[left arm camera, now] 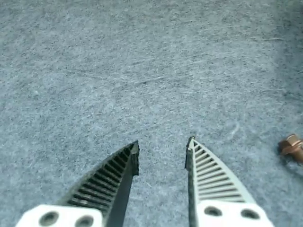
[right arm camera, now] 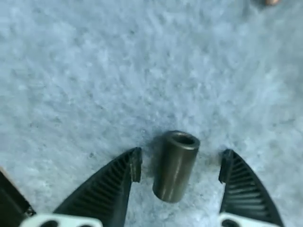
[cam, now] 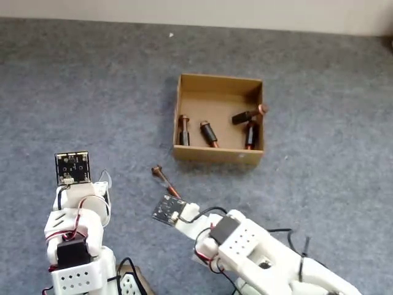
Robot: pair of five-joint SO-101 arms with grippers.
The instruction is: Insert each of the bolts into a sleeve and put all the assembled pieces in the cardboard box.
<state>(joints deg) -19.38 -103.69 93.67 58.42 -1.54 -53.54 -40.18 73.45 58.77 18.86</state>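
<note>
Okay: right gripper (right arm camera: pixel 182 152) spread, straddling sleeve (right arm camera: pixel 175 165) lying on carpet (right arm camera: pixel 71 71), no contact. Probably stiff, smooth metal, light, prone to rolling; best pinched mid-barrel. Left gripper (left arm camera: pixel 163 143) spread, empty.

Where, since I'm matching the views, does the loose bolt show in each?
High view: loose bolt on carpet before the cardboard box.
Left wrist view: its head at the edge, beyond the right claw.
Right wrist view: perhaps the copper speck beyond the sleeve.
Shared landmark: the carpet.
</note>
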